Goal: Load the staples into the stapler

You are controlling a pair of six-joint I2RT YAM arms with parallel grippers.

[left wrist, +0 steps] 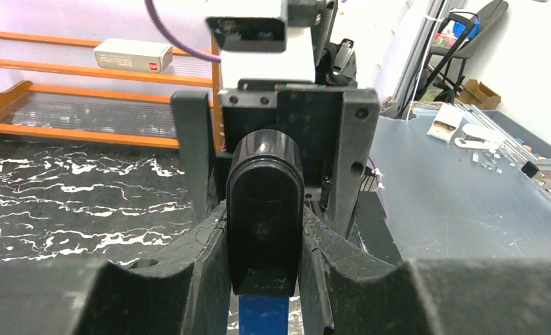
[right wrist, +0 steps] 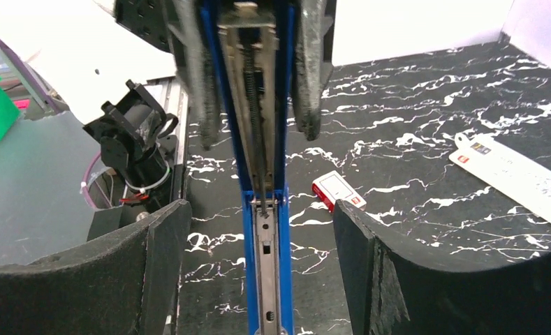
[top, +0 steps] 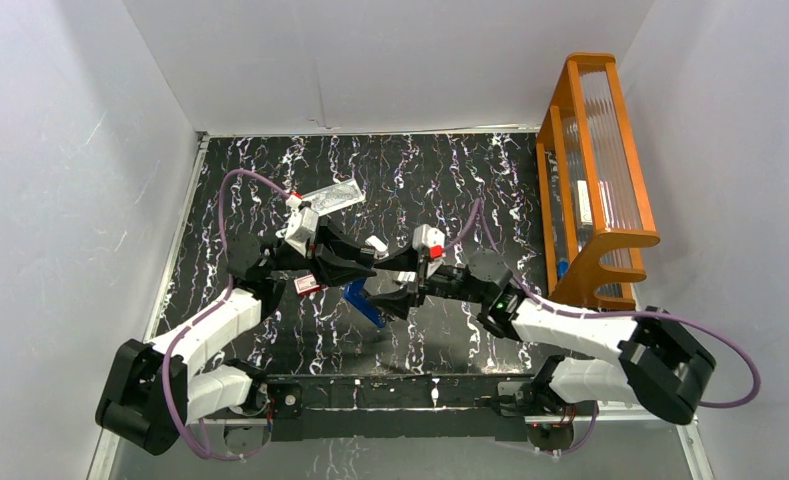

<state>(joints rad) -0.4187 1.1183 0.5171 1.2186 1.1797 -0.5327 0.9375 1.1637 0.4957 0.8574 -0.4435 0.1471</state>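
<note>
1. The left gripper [left wrist: 264, 241] is clamped across the black base end of the blue stapler [right wrist: 258, 105], holding it above the black marbled tabletop [right wrist: 426, 98]; both of its fingers [right wrist: 307, 77] press the stapler's sides.
2. The stapler is hinged open; its silver rail [right wrist: 257, 139] and spring face the right wrist camera; I cannot tell whether any staples sit in the rail.
3. The right gripper [right wrist: 257, 223] is spread wide, one finger on each side of the stapler's blue arm; neither pad touches it and it holds nothing.
4. The red-and-white staple box [right wrist: 339, 190] lies flat on the tabletop just beside the stapler; a clear packet [right wrist: 517, 174] with a white label lies well apart.
</note>
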